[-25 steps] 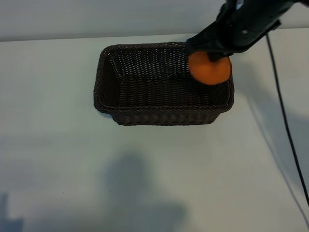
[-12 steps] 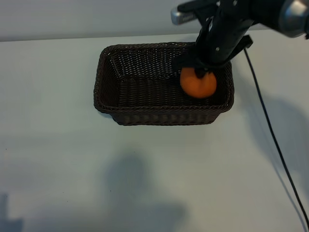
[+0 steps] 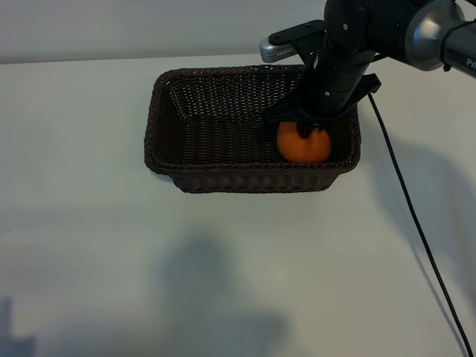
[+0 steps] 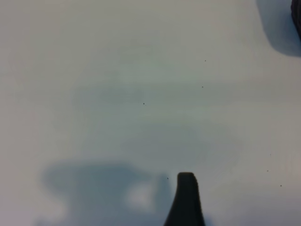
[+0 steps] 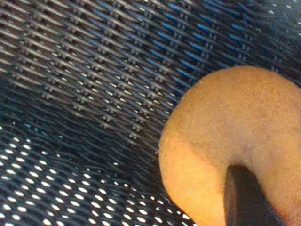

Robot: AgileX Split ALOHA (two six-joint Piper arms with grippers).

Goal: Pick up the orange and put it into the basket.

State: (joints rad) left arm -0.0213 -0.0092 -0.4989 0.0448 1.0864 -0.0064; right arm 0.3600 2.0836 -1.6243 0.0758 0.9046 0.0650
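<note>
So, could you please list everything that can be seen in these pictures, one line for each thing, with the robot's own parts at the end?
orange: one, bright orange, inside the basket at its right end, low against the woven wall.
basket: one, dark brown wicker, rectangular, on the table in the upper middle of the exterior view.
table: one, white, under everything, with soft shadows on it.
cable: one, black, running from the right arm down across the table on the right.
right tool: one, black, reaching down into the basket on top of the orange; one finger lies against the fruit.
left tool: one, only a dark fingertip shows, above bare table, jaws open.
</note>
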